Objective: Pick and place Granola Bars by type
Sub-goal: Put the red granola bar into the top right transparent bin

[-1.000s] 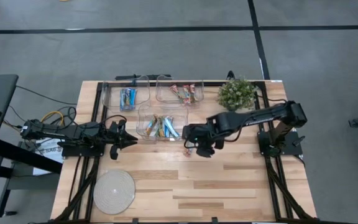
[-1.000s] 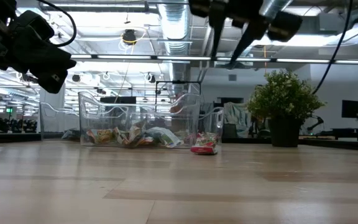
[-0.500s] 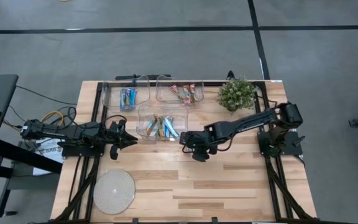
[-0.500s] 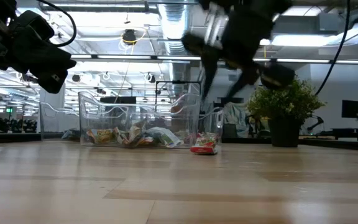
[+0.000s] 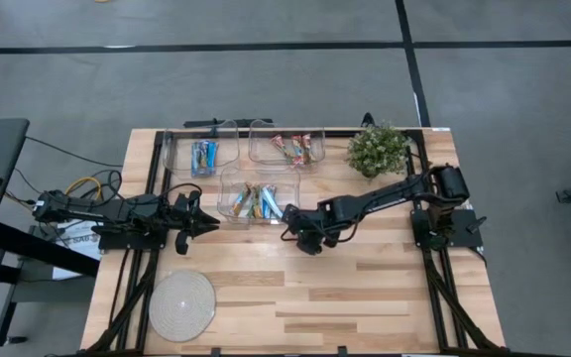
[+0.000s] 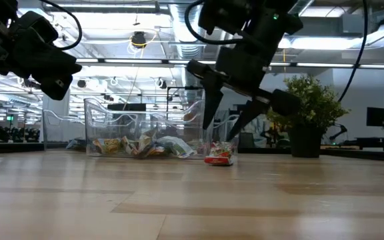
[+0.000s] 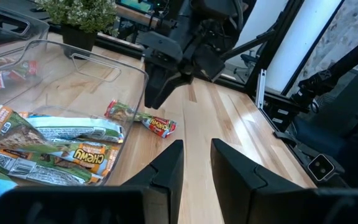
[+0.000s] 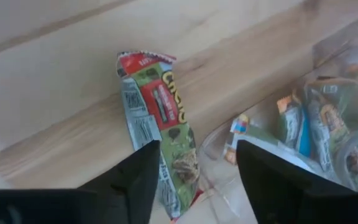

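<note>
So my right claw (image 6: 229, 123) just dropped down from up high and spread open over the red-and-green wrapped granola bar (image 8: 160, 134) lying on the wooden counter (image 5: 365, 297), just beside the clear plastic bin (image 5: 228, 178). Grab's next. Left claw (image 5: 204, 220) waits, part-open and empty.

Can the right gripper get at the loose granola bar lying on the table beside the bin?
Probably yes: the right gripper hangs open just above the loose granola bar, nothing between them; the clear bin sits close alongside.

Red-green-tan granola bar (image 8: 157, 134) – white label panel, blue bars (image 5: 203, 155), pale wood table (image 5: 365, 288), black gripper (image 6: 227, 120)
</note>
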Available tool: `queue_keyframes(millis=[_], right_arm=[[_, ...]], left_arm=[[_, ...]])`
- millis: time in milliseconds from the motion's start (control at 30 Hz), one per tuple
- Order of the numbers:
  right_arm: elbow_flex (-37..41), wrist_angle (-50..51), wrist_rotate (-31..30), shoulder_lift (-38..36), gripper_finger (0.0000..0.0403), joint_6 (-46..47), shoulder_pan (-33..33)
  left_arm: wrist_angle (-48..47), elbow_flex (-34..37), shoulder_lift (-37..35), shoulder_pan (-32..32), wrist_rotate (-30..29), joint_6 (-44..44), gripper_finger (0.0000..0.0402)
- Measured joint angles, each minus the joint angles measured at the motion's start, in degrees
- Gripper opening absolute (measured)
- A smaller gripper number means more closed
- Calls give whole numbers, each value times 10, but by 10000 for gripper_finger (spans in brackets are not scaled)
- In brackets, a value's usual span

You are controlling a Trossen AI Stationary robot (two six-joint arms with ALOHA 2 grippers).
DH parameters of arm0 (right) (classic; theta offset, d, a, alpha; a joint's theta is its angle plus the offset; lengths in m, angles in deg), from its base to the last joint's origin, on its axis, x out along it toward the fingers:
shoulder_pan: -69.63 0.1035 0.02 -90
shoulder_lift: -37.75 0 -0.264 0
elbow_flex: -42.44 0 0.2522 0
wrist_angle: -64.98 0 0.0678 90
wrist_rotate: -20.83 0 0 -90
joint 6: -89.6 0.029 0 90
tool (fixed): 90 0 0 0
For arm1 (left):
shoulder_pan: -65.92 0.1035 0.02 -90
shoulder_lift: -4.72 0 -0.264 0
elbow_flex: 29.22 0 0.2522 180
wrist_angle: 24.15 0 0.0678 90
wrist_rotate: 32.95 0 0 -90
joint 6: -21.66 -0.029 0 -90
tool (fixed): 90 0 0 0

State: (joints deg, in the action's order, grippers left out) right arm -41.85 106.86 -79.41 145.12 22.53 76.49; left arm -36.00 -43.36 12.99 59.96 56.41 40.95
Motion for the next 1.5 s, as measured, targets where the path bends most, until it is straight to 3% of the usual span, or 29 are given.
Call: queue_keyframes(millis=[167,300,567,1267,1500], right_arm=[[0,30,8,0,235,-7,-2],[13,34,37,0,238,-36,-1],[38,-9,32,0,223,-95,3],[48,-83,24,33,214,-115,6],[48,-79,26,34,180,-109,5]], left_arm=[[0,0,0,0,0,0,73],[0,0,0,0,0,0,73],[0,0,0,0,0,0,73],[0,0,0,0,0,0,73],[0,0,0,0,0,0,73]])
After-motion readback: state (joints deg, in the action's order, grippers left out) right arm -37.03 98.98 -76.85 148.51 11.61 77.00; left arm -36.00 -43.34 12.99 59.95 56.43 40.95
